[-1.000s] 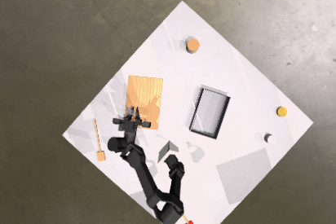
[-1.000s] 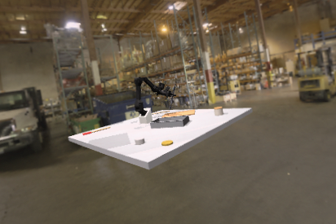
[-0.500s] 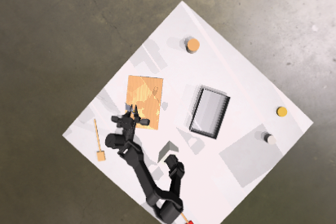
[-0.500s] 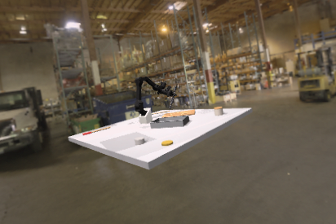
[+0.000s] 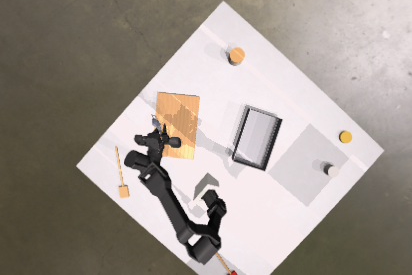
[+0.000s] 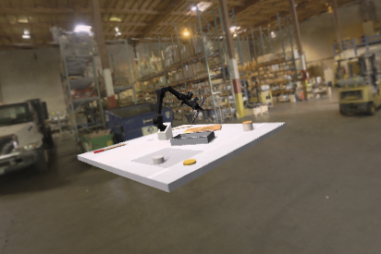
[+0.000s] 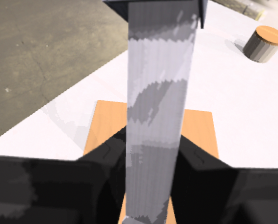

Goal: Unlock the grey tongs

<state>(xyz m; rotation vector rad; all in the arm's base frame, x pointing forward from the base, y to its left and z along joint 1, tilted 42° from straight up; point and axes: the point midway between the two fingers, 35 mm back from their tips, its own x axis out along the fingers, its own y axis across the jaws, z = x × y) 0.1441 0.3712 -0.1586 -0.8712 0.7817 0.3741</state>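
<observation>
My gripper point(image 5: 162, 130) point(image 6: 200, 107) point(image 7: 148, 130) is shut on the grey tongs point(image 5: 156, 121) point(image 7: 156, 100), holding them in the air above the left part of the wooden board point(image 5: 192, 110) point(image 6: 210, 127) point(image 7: 107, 115). In the wrist view one broad flat grey arm of the tongs runs lengthwise between the black fingers, with a dark wider piece at its top. In the exterior view the tongs are small and slant below the fingers. Their other arm, their lock and how far they are spread cannot be made out. The roasting tin point(image 5: 273, 144) point(image 6: 191, 139) stands apart from them, with no tongs across it.
A can with an orange top point(image 5: 237, 54) point(image 6: 248, 126) point(image 7: 260, 47) stands beyond the board. A yellow disc point(image 5: 345, 137) point(image 6: 190, 162) and a pale cylinder point(image 5: 331, 170) point(image 6: 158, 160) are past the tin. A wooden-handled tool point(image 5: 124, 191) lies near the table's left edge.
</observation>
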